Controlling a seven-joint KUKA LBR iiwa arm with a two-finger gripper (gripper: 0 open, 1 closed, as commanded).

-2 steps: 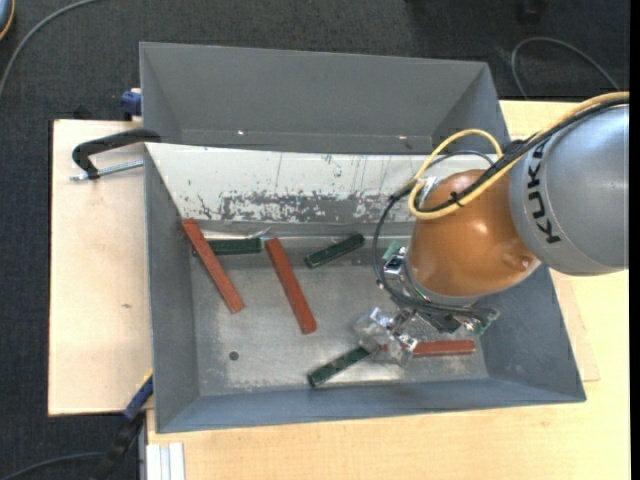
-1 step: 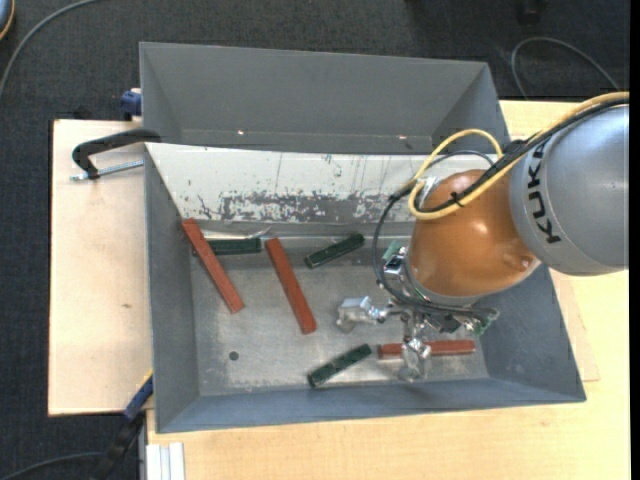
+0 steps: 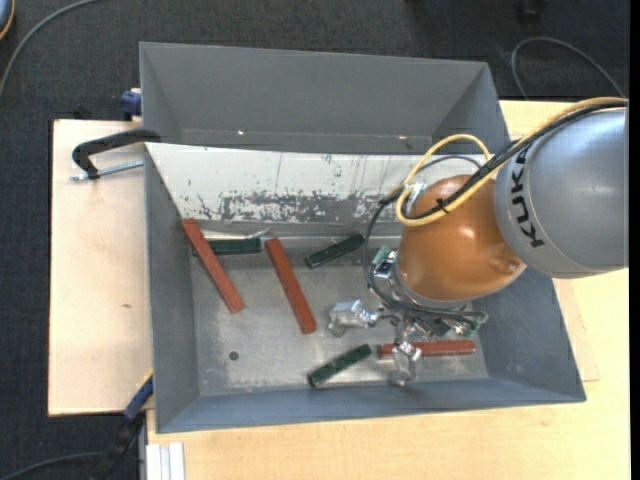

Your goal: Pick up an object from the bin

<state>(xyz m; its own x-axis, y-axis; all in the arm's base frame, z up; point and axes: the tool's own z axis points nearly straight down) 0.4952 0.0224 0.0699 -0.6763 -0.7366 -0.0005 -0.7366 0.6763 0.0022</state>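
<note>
We see the gripper (image 3: 405,356) low over the floor of the grey bin (image 3: 165,308), at about five o'clock, under the orange wrist cover (image 3: 450,243). We cannot tell whether it is spread or pressed together. A short red bar (image 3: 445,348) lies flat just beside it at three o'clock. A dark green bar (image 3: 338,365) lies near its nine o'clock, and a longer red-brown bar (image 3: 290,285) lies farther off, toward ten o'clock.

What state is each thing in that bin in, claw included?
Left red bar: lying across the back green bar, slanted, untouched.
Middle red bar: flat, slanted, untouched.
Back green bar: flat, near the back wall.
Centre green bar: flat, alone.
Front green bar: flat, beside the claw.
Small red bar: flat, under the claw.
Gripper: low, over that bar's left end.
</note>
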